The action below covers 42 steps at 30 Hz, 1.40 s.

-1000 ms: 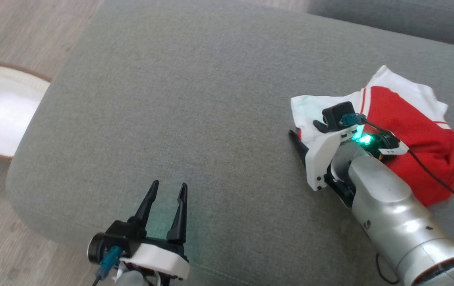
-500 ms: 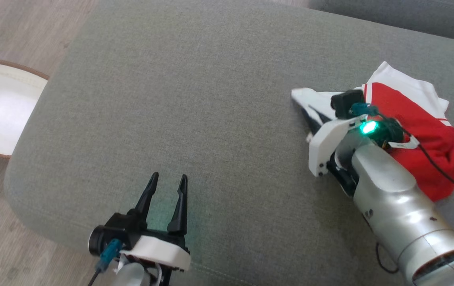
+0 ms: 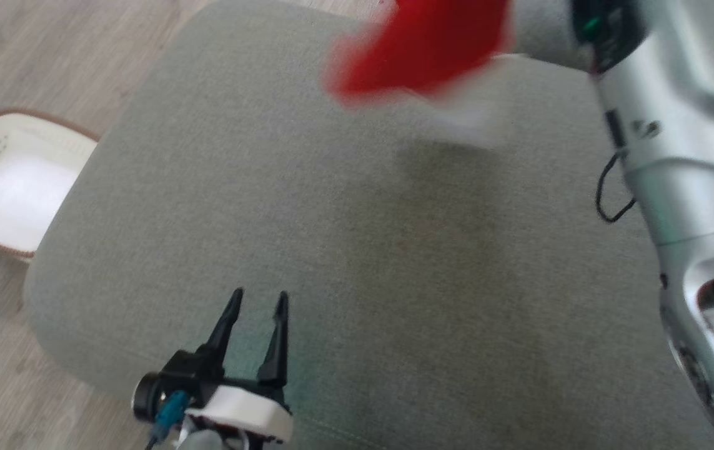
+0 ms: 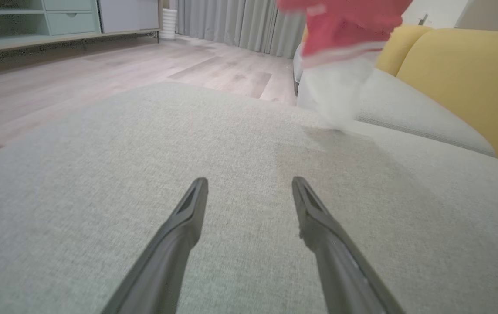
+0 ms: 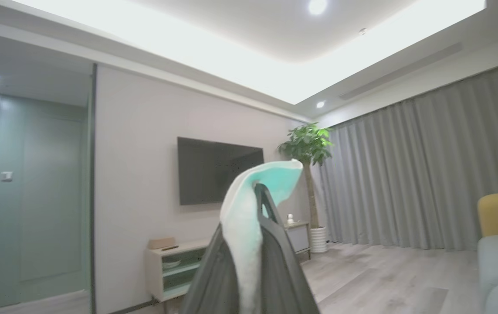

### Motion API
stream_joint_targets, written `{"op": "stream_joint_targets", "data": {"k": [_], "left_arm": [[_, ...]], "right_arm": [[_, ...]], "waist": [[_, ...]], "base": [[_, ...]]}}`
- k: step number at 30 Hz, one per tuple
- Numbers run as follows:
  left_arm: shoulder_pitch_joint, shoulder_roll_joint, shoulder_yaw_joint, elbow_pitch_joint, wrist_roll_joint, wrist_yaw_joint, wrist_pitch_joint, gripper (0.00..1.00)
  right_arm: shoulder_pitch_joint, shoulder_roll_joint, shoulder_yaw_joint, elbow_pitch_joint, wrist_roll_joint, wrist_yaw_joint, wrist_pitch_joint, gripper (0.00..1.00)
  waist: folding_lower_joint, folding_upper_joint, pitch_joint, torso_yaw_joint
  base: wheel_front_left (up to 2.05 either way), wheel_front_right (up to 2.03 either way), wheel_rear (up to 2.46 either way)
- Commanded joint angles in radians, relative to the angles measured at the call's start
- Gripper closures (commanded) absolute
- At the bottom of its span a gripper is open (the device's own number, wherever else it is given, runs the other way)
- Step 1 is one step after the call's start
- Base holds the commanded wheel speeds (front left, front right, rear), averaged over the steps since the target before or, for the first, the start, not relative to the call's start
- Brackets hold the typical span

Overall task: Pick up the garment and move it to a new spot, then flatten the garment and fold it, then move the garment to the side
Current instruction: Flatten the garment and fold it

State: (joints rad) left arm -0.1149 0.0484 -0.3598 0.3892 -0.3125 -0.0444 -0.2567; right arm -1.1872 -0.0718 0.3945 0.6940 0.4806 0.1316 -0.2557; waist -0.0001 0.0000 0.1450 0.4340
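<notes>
Pinching a white fold of the garment (image 5: 240, 231), my right gripper (image 5: 256, 192) holds it hanging, red and blurred, over the far part of the grey cushion (image 3: 332, 219); my left gripper (image 3: 258, 299) sits spread, holding nothing, above the cushion's near edge

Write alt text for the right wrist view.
The right tool is shut on a white fold of the garment, held up in the air. Behind it are a wall-mounted TV, a potted plant and grey curtains.
</notes>
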Motion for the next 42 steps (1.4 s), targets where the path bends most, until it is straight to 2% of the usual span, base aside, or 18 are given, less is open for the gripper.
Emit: {"op": "stream_joint_targets", "data": {"k": [1,7,13,14,15,16,20,25,29,33,38,42], "left_arm": [[-0.003,0.002,0.048,-0.017,0.011,-0.001,-0.005,0.0],[0.005,0.002,0.09,-0.029,0.026,-0.008,-0.005,0.0],[0.0,0.002,0.092,-0.039,0.024,-0.015,-0.005,0.0],[-0.002,0.002,0.091,-0.04,0.022,-0.014,-0.005,0.0],[-0.003,0.002,0.091,-0.041,0.023,-0.014,-0.005,0.0],[-0.003,0.002,0.092,-0.041,0.023,-0.014,-0.005,0.0],[-0.009,0.002,0.103,-0.037,0.035,-0.017,-0.005,0.0],[-0.023,0.002,0.114,-0.039,0.042,-0.021,-0.005,0.0],[-0.052,0.002,0.105,-0.042,0.031,-0.026,-0.005,0.0],[-0.142,0.002,0.086,-0.022,-0.01,-0.041,-0.005,0.0],[-0.291,0.002,0.062,0.065,-0.04,-0.065,-0.005,0.0],[-0.46,0.002,0.033,0.191,-0.095,-0.08,-0.005,0.0]], "right_arm": [[-0.003,0.022,-0.051,-0.032,-0.022,-0.001,-0.006,1.0],[0.097,0.021,-0.25,0.025,-0.19,-0.001,-0.006,1.0],[0.392,-0.022,-0.4,0.085,-0.288,-0.001,-0.006,1.0],[0.446,-0.032,-0.437,0.097,-0.297,-0.001,-0.006,0.95],[0.498,-0.042,-0.475,0.111,-0.31,-0.001,-0.006,0.58],[0.545,-0.049,-0.514,0.126,-0.325,-0.001,-0.006,0.0],[0.662,-0.044,-0.634,0.125,-0.397,-0.001,-0.006,0.0],[0.719,-0.006,-0.664,0.044,-0.465,-0.001,-0.006,0.0],[0.746,0.013,-0.629,-0.034,-0.486,-0.001,-0.006,0.0],[0.773,0.021,-0.552,-0.084,-0.473,-0.001,-0.006,0.0],[0.774,0.021,-0.481,-0.103,-0.435,-0.001,-0.006,0.0],[0.761,0.021,-0.432,-0.114,-0.414,-0.001,-0.006,0.0]], "waist": [[0.0001,0.0,-0.017,-0.014],[0.0001,0.0,-0.028,-0.075],[0.0001,0.0,-0.013,-0.127],[0.0001,0.0,-0.01,-0.133],[0.0001,0.0,-0.009,-0.142],[0.0001,0.0,-0.006,-0.149],[0.0001,0.0,-0.002,-0.183],[0.0001,0.0,-0.005,-0.221],[0.0001,0.0,0.003,-0.248],[0.0001,0.0,0.029,-0.281],[0.0001,0.0,0.067,-0.312],[0.0001,0.0,0.11,-0.347]], "base": [[0.0,0.0,0.0],[0.0,0.0,0.0],[0.0,0.0,0.0],[0.0,0.0,0.0],[0.0,0.0,0.0],[0.0,0.0,0.0],[0.0,0.0,0.0],[0.0,0.0,0.0],[0.0,0.0,0.0],[0.0,0.0,0.0],[0.0,0.0,0.0],[0.0,0.0,0.0]]}}
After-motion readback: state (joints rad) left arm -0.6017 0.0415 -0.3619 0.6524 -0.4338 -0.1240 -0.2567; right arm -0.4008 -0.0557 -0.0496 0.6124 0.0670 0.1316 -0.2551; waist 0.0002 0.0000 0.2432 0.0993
